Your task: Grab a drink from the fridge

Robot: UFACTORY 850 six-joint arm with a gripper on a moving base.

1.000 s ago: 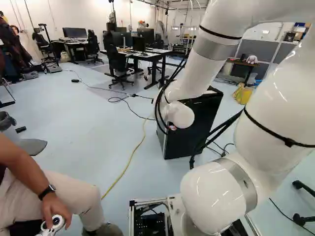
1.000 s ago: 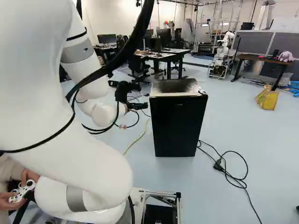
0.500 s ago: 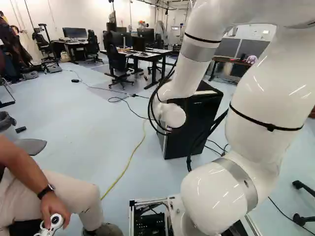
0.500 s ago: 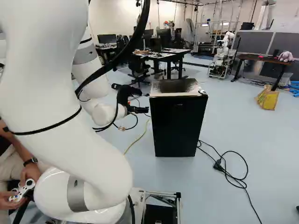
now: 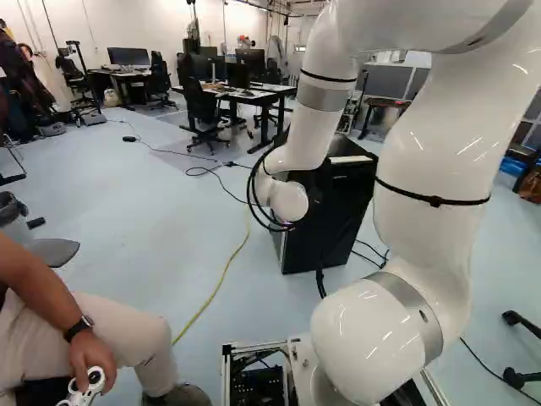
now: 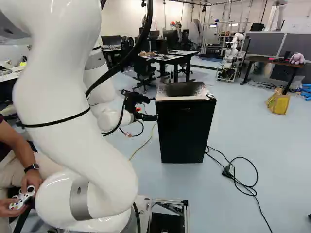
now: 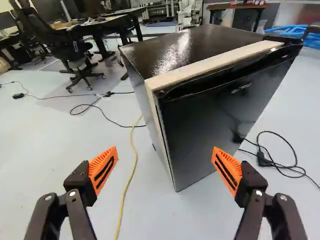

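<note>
Fridge (image 6: 184, 131) is on the floor ahead of the base, door shut, black front with a paler strip along the top edge. It's about mid-frame in the right base view and half tucked behind the white arm (image 5: 325, 110) in the left one. The gripper (image 6: 153, 108) is hanging just off to the fridge's left in the right base view, spread wide with nothing in its grasp. Wrist view has the orange pads (image 7: 103, 170) well apart, with the fridge's near bottom corner showing between them. Neither finger is actually touching it tbh. There's a yellow cable (image 7: 134, 160) running along the floor beside the fridge, and on its other side a black cable with a plug (image 6: 226, 172) lying loose. Way back there's another robot (image 6: 230, 60) near a brown table (image 6: 272, 61).
</note>
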